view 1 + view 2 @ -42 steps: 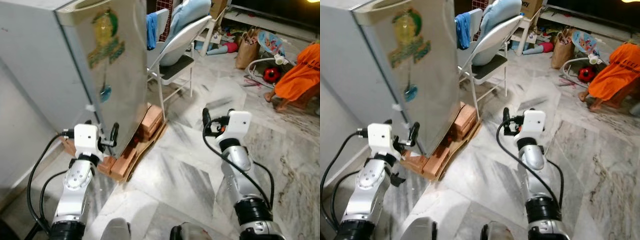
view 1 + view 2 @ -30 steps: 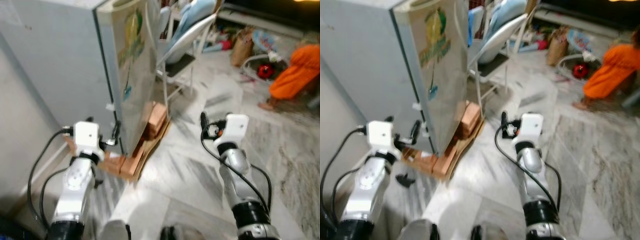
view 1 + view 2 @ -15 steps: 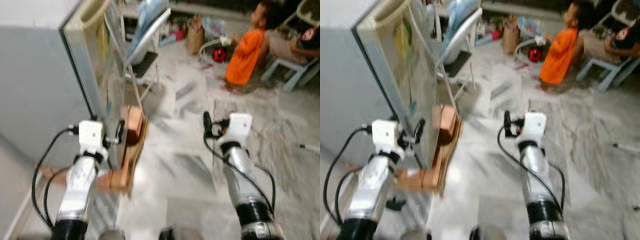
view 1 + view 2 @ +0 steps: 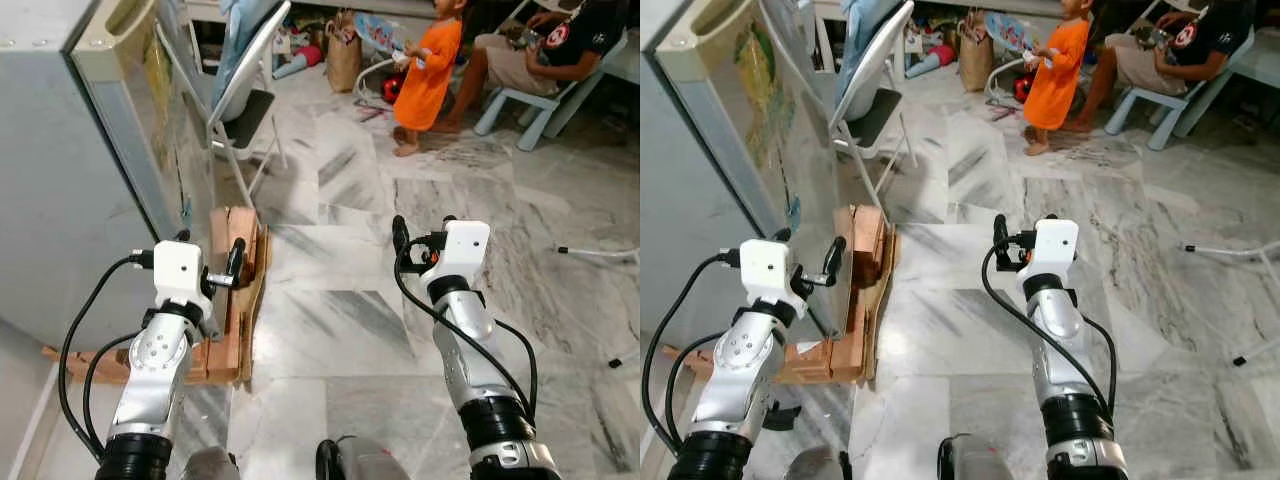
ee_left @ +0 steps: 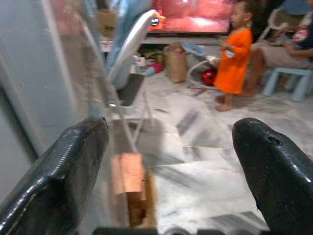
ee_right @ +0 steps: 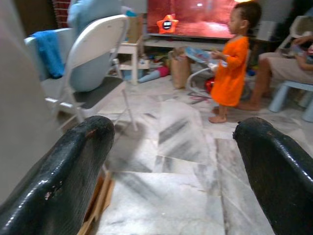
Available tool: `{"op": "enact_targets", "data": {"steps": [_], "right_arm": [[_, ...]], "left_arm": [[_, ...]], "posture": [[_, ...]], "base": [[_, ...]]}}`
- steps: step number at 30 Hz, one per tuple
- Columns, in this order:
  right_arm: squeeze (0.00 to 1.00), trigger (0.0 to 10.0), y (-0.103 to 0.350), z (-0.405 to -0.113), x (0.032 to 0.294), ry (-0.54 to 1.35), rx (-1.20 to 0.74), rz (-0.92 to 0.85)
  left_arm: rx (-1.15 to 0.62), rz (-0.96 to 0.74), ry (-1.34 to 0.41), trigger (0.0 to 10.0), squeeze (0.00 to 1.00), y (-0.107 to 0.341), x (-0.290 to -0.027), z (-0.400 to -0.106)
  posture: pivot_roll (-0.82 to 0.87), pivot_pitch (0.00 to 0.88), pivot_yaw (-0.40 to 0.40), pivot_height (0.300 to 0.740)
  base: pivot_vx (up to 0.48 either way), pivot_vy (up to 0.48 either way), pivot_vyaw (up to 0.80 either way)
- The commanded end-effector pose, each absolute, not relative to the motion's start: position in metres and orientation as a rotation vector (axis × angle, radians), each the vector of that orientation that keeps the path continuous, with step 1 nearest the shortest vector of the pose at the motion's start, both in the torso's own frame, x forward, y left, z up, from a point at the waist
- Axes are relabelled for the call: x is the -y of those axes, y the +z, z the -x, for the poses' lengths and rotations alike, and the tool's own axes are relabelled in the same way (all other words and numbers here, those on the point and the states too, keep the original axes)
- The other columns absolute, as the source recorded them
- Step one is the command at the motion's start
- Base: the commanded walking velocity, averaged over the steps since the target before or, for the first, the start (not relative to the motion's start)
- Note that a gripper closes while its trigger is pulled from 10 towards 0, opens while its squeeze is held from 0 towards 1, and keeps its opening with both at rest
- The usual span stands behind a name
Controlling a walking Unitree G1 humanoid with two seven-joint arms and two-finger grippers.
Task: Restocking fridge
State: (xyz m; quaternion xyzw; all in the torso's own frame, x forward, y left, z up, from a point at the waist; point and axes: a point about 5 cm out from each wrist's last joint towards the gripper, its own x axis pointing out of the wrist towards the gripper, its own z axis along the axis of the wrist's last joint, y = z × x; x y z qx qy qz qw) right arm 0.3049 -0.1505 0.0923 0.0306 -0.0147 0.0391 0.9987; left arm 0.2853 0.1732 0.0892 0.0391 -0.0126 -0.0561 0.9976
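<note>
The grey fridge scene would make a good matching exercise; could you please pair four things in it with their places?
Things:
1. left gripper
2. right gripper
3. white folding chair
4. stack of brown bricks

Places:
A. on the floor at the foot of the grey fridge
B. open, at the lower edge of the fridge door
C. open, over bare marble floor
D. standing beyond the fridge door

Pairs: 1-B, 2-C, 3-D, 4-A
</note>
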Motion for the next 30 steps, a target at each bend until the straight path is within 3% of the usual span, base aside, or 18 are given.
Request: {"op": "enact_targets", "data": {"steps": [1, 7, 16, 30], "right_arm": [[0.0, 10.0, 0.096, -0.302, 0.154, 0.076, 0.033, -0.059], [0.0, 10.0, 0.093, -0.29, 0.156, 0.11, 0.018, -0.036], [0.0, 10.0, 0.095, -0.284, 0.162, 0.113, 0.014, -0.027], [0.0, 10.0, 0.1, -0.239, 0.178, 0.228, -0.078, 0.0]], "left_arm": [[0.021, -0.092, -0.053, 10.0, 0.0, 0.089, -0.18, -0.291], [0.001, -0.057, 0.039, 10.0, 0.0, 0.089, -0.193, -0.301], [-0.001, -0.039, 0.059, 10.0, 0.0, 0.088, -0.189, -0.31], [0.037, -0.082, 0.144, 10.0, 0.0, 0.099, -0.201, -0.336]], "posture": [[0.03, 0.077, -0.099, 0.74], [-0.01, 0.089, -0.097, 0.74], [-0.03, 0.101, -0.11, 0.74], [-0.07, 0.114, -0.11, 0.74]], "base": [[0.0, 0.0, 0.0], [0.0, 0.0, 0.0], [0.0, 0.0, 0.0], [0.0, 0.0, 0.0]]}}
